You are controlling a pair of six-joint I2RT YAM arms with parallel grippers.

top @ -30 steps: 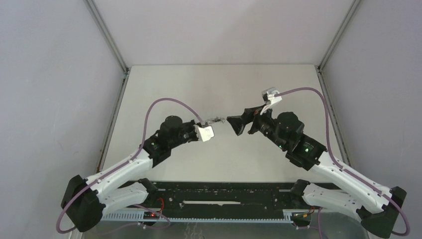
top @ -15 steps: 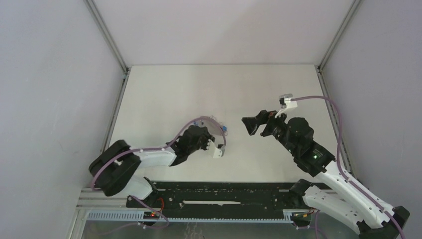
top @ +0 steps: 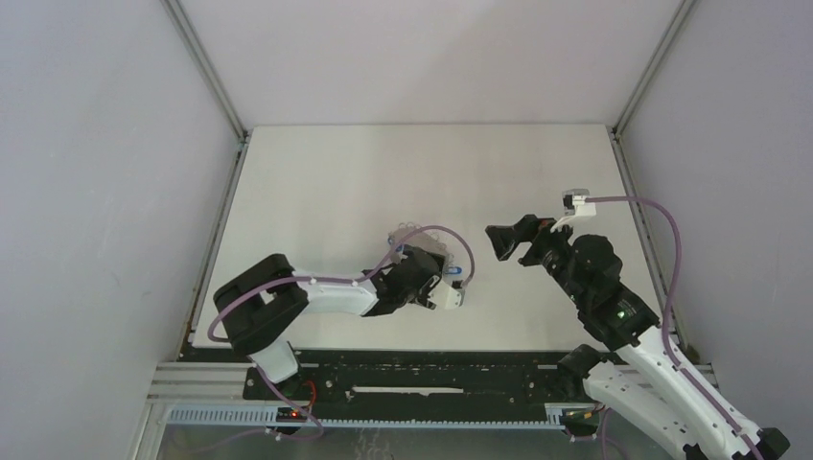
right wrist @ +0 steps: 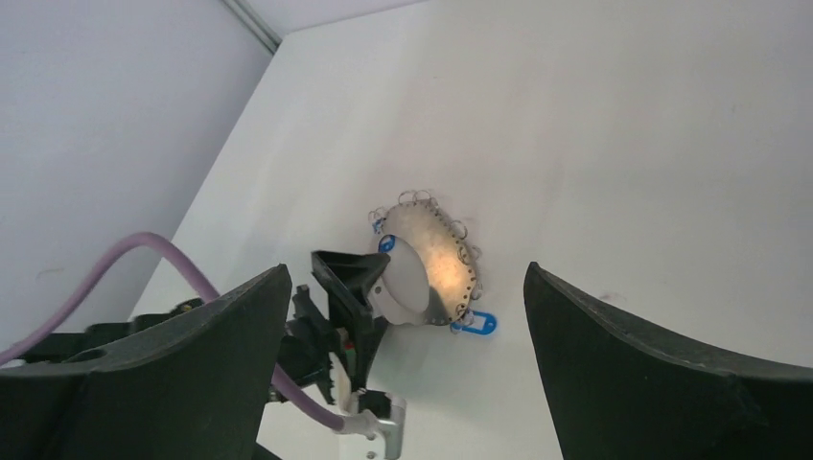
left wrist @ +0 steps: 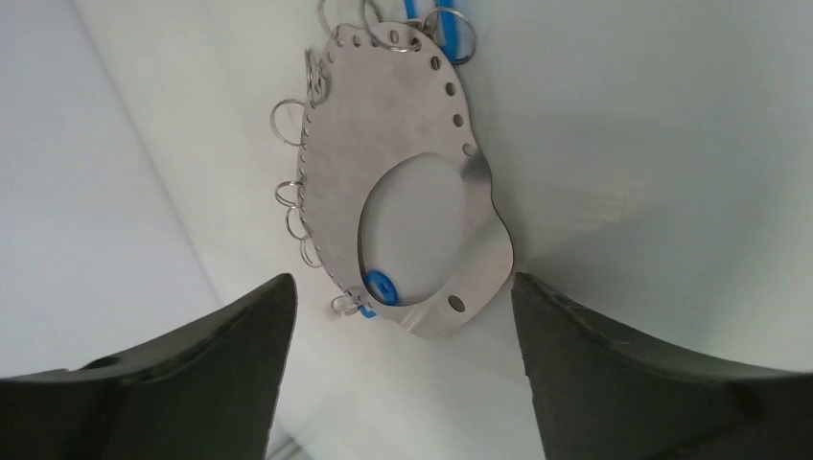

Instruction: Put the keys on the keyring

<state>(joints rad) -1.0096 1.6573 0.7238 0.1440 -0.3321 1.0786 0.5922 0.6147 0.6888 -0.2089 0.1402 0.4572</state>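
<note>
The keyring is a flat grey metal plate with a big hole and wire loops along its rim, and it lies on the white table. My left gripper is open just short of it, with nothing between its fingers. One blue key tag shows through the hole. Another blue tag lies against the rim. Whether there are any metal keys on them can't be made out. From above, the keyring sits beside my left gripper. My right gripper hovers open and empty to the right. In the right wrist view, the keyring lies ahead.
The left arm's purple cable arcs over the keyring. The left wrist camera bracket sits near the table's front edge. Grey walls close in the table on both sides and at the back.
The left arm swung down and toward the near side with the keyring, then opened and let it lie on the table. The right arm drew back to the right, still open.
</note>
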